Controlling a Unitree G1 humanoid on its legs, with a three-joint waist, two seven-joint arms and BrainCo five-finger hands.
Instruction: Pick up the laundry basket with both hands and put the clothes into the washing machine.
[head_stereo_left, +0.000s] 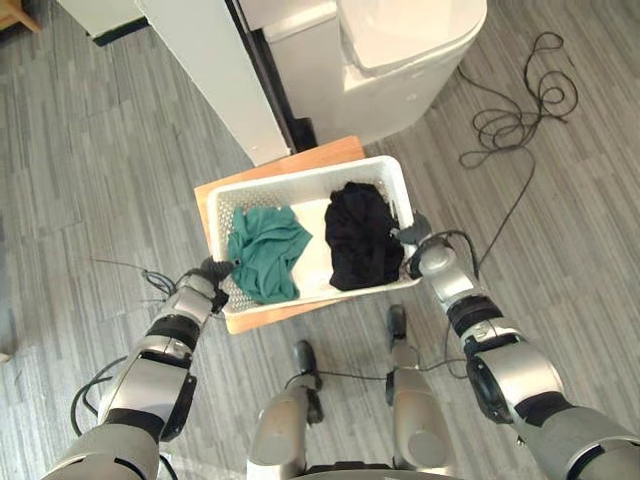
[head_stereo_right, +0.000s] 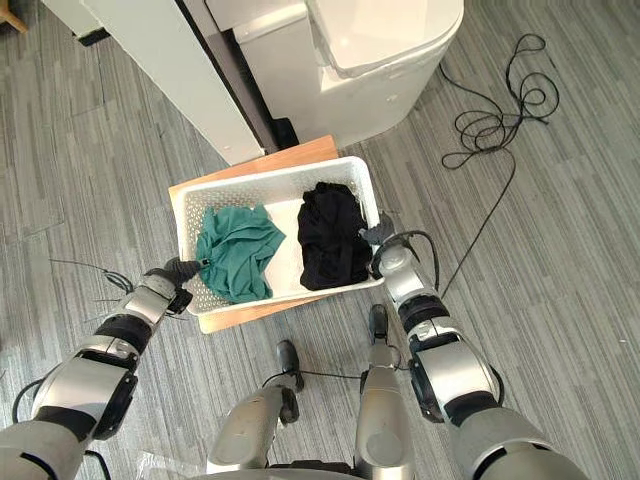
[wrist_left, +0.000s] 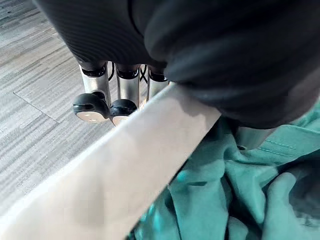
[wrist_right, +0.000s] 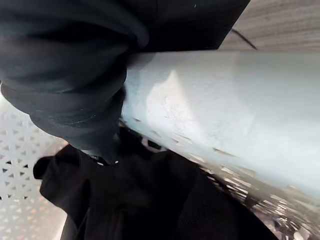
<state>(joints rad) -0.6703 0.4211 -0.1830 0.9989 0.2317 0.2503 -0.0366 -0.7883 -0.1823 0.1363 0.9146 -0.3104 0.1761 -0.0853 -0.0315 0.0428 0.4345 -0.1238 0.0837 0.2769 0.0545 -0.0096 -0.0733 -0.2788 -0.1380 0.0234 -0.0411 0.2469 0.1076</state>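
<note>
Laundry basket (head_stereo_left: 300, 180), white, perforated: sits on wooden stand (head_stereo_left: 322, 154), holding green garment (head_stereo_left: 266, 250) and black garment (head_stereo_left: 360, 238) side by side. Left hand (head_stereo_left: 208, 272) clasps the left rim, fingers (wrist_left: 127, 87) hooked under. Right hand (head_stereo_left: 412, 235) at the right rim, grip unreadable. Step: securing the two-handed hold. Next: a level lift toward the washing machine (head_stereo_left: 410, 40) beyond.

No text, label, brand, number or sign legible anywhere, not even on the rim of the laundry basket (head_stereo_left: 300, 182).
</note>
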